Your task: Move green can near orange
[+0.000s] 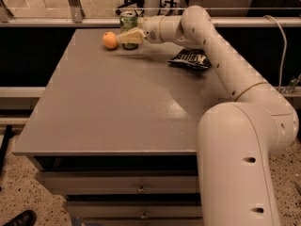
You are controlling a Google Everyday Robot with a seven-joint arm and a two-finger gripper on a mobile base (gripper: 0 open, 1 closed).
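The green can [127,21] stands upright at the far edge of the grey table [113,112], just right of the orange [110,40], about a finger's width from it. My gripper [130,36] reaches in from the right and is open around the green can, with one pale finger [132,36] across its front. The can's lower part is partly hidden behind that finger. The orange rests on the table, free of the gripper.
A dark blue chip bag [189,59] lies on the table under my forearm, right of the can. A rail and glass panel [75,6] run behind the far edge. Drawers [141,189] sit below the front edge.
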